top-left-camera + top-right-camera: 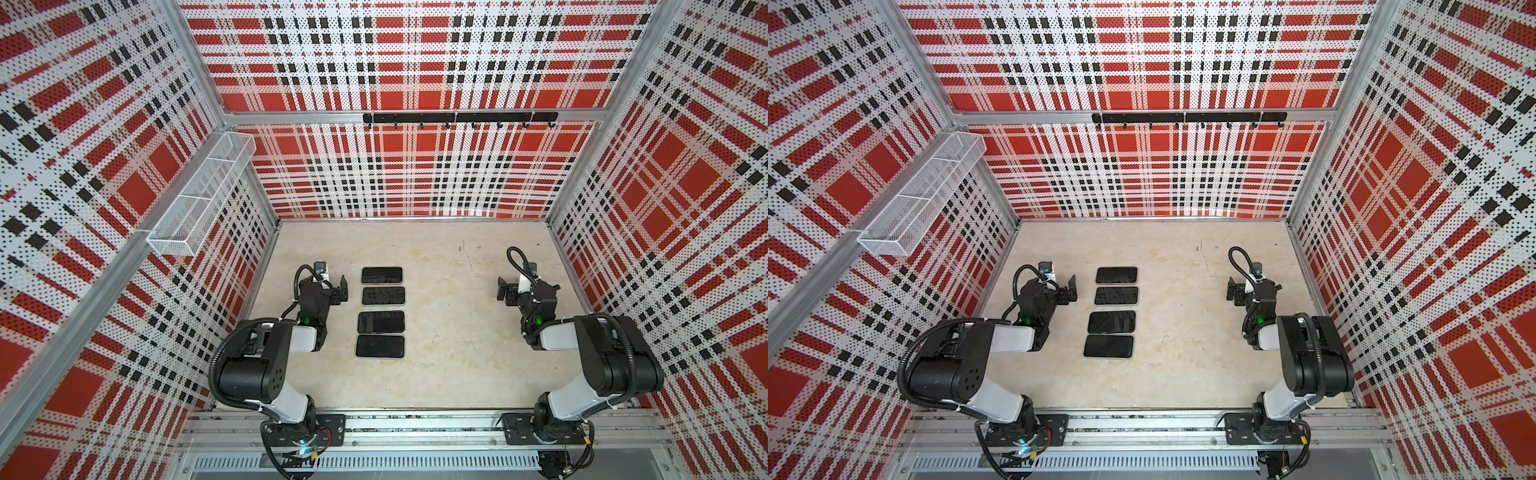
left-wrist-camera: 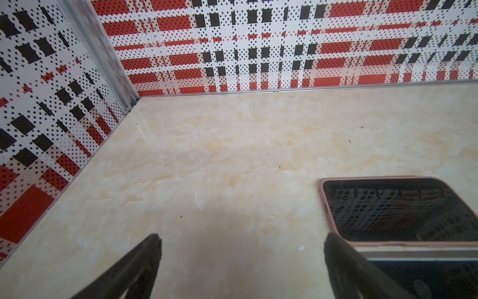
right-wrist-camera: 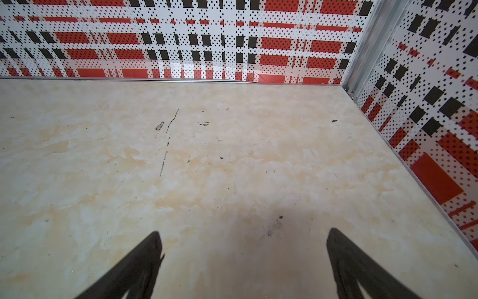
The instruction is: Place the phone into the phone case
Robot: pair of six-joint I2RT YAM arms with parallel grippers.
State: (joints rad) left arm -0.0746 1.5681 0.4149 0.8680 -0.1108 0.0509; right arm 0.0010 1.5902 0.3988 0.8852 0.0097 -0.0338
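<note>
Several dark, phone-sized slabs lie in a column left of the table's middle in both top views. The farthest [image 1: 381, 275] [image 1: 1116, 275] has a pink rim and a glossy face [image 2: 398, 209] mirroring the plaid wall. The one beside it [image 1: 383, 296] [image 2: 426, 271] looks glossy black. Two more [image 1: 381, 321] [image 1: 380, 346] lie nearer the front; the nearest has a pale rim. Which are phones and which are cases I cannot tell. My left gripper [image 1: 343, 290] [image 1: 1072, 289] [image 2: 242, 238] stands open and empty just left of the far slabs. My right gripper [image 1: 503, 289] [image 1: 1231, 289] [image 3: 244, 233] is open over bare table, far right.
The beige marbled table [image 1: 449, 374] is boxed in by plaid walls on three sides. A white wire basket [image 1: 199, 195] hangs on the left wall. A black hook rail [image 1: 459, 117] runs along the back wall. The arm bases sit on a metal rail [image 1: 415, 424] in front.
</note>
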